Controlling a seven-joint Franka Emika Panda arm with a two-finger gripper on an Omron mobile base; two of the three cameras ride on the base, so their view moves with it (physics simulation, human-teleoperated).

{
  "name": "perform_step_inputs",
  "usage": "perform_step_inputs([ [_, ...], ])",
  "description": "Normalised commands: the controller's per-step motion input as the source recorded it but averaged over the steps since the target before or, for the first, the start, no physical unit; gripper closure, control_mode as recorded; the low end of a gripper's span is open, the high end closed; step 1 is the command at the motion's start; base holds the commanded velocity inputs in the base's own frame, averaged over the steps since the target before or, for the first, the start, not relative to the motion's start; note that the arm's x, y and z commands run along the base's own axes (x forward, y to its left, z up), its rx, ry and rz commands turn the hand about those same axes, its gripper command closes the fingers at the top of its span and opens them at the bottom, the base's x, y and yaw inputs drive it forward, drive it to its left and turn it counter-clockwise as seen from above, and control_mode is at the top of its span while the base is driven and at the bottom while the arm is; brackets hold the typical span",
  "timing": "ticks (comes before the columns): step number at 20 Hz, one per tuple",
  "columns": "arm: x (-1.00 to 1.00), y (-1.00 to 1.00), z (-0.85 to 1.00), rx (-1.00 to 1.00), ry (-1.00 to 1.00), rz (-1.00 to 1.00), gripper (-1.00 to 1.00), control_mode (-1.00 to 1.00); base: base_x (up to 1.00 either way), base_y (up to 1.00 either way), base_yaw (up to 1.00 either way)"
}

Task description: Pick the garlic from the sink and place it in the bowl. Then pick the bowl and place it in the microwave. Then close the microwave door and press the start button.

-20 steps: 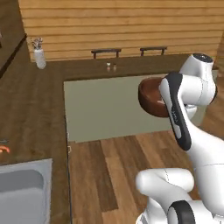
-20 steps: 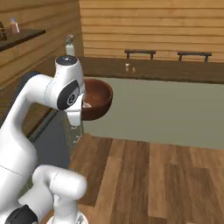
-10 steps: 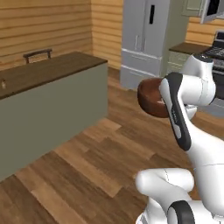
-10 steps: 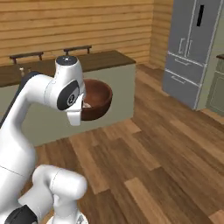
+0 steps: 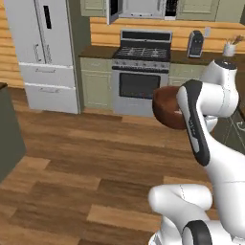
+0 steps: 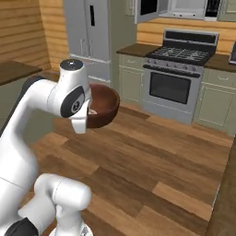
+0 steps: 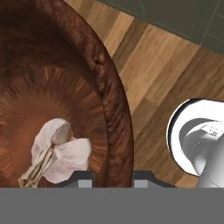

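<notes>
The garlic sits on the floor of the bowl, and the bowl rides in the air, its rim pinched in the nearly shut gripper. The whole scene has swung: the island worktop of a second ago is gone from ahead, and now the stove and fridge face the base. That's the base turning, not the bowl moving. Overhead, the microwave stands with its door open. First step done; delivery is under way, I judge.
</notes>
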Motion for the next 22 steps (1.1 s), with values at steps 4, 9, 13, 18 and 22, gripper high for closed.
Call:
perform_step_inputs([
  [4, 0.00, 0.00, 0.00, 0.00, 0.00, 0.00, 1.00, 1.00, 1.00, 0.10, -0.53],
  [9, 0.00, 0.00, 0.00, 0.00, 0.00, 0.00, 1.00, 1.00, 1.00, 0.72, -0.33],
  [13, 0.00, 0.00, 0.00, 0.00, 0.00, 0.00, 1.00, 1.00, 1.00, 0.98, -0.24],
  [18, 0.00, 0.00, 0.00, 0.00, 0.00, 0.00, 1.00, 1.00, 1.00, 0.57, -0.09],
  [22, 0.00, 0.00, 0.00, 0.00, 0.00, 0.00, 1.00, 1.00, 1.00, 0.02, 0.00],
])
